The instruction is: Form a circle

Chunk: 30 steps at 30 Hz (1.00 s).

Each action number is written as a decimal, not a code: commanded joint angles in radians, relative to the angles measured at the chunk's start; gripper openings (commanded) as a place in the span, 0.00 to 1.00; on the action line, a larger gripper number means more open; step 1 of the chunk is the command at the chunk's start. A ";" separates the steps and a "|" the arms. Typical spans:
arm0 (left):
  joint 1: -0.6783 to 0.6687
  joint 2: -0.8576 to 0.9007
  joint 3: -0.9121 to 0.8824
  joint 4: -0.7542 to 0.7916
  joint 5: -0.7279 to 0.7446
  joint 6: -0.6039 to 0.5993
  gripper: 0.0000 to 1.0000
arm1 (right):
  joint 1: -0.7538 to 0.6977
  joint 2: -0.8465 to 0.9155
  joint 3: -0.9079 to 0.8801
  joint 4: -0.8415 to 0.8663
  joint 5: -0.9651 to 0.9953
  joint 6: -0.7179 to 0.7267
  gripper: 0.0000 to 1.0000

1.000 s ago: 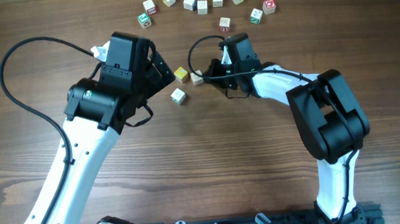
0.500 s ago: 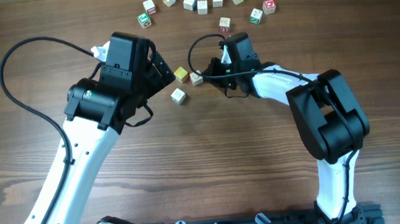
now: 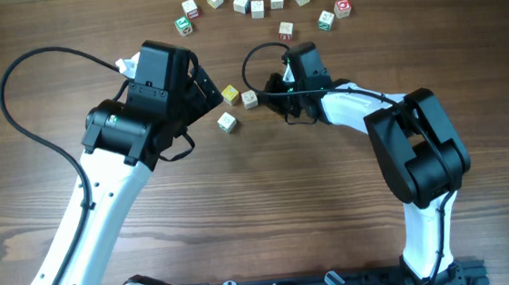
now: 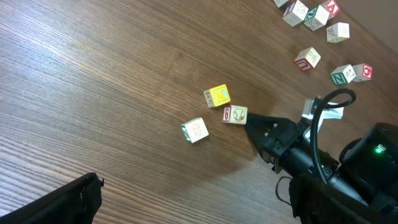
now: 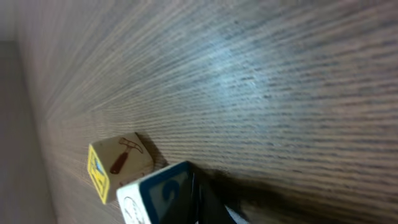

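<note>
At mid-table, we note the circle (image 3: 230,95): 3 cubes, unfinished, between the arms. Right gripper (image 3: 264,99) clenched, empty, tip against the pale cube (image 4: 236,114). Left gripper (image 3: 213,95) spread wide high above the table.

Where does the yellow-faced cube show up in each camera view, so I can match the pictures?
Overhead: the yellow-faced cube lies slightly up and left of centre.
Left wrist: just right of centre, a little above the middle.
Right wrist: lower left, with a hammer picture on one face.
Shared landmark: the pale cube right beside it, seen in all three views.
</note>
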 commanded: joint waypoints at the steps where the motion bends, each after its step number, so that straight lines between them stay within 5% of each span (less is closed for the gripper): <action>1: 0.003 0.002 -0.003 -0.001 0.002 -0.010 1.00 | 0.006 0.016 0.000 0.004 -0.007 0.018 0.04; 7: 0.003 0.002 -0.003 -0.001 0.002 -0.010 1.00 | 0.006 0.016 0.000 -0.010 -0.007 0.088 0.04; 30: 0.003 0.002 -0.003 -0.001 0.002 -0.010 1.00 | 0.006 0.016 0.000 0.024 -0.029 -0.087 0.04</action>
